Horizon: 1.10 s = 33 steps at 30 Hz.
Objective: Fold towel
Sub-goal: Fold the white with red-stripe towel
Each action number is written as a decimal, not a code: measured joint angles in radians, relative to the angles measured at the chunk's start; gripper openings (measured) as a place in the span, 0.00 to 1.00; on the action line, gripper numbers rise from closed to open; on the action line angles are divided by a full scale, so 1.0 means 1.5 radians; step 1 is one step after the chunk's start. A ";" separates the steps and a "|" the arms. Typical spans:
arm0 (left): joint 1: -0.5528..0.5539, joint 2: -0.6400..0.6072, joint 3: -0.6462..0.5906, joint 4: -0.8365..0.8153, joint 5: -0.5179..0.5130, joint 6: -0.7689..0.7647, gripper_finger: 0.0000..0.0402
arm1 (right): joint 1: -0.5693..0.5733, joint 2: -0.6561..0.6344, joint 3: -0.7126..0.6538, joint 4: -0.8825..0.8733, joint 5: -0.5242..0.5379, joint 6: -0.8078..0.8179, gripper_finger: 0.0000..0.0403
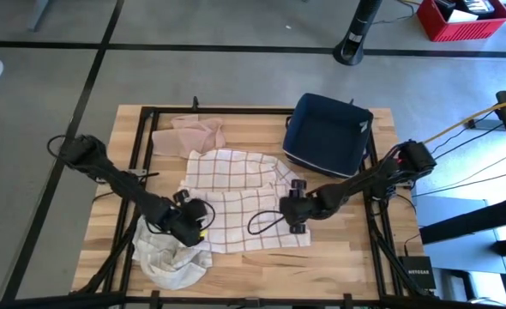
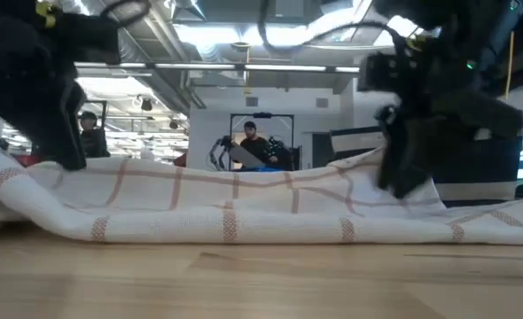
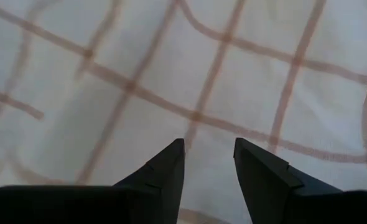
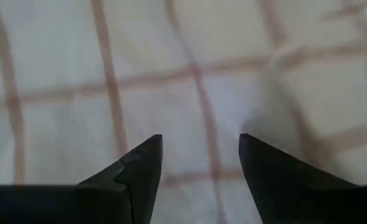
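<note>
Reaching inward over checked towel (image 1: 240, 202), left gripper (image 1: 195, 221), right gripper (image 1: 292, 210), fingers parted

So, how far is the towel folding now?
One fold looks done: the checked towel lies doubled on the table, its top layer rumpled. Nothing is held. The left gripper and right gripper both stand over the towel with jaws open and only cloth below them. Left to do, probably: a second fold, then smoothing. The other cloths lie unfolded.
</note>
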 joint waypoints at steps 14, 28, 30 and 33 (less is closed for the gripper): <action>0.012 0.048 0.018 0.144 0.282 0.026 0.33 | 0.095 -0.001 0.027 -0.110 -0.373 0.134 0.42; 0.067 -0.063 0.026 0.132 -0.131 0.218 0.33 | 0.063 -0.004 0.154 -0.155 0.196 -0.090 0.41; 0.091 -0.054 0.001 0.132 -0.125 0.206 0.33 | 0.034 -0.004 0.128 -0.110 0.257 -0.120 0.41; 0.115 -0.038 -0.042 0.131 -0.078 0.182 0.33 | -0.025 -0.004 0.096 -0.091 0.264 -0.144 0.41</action>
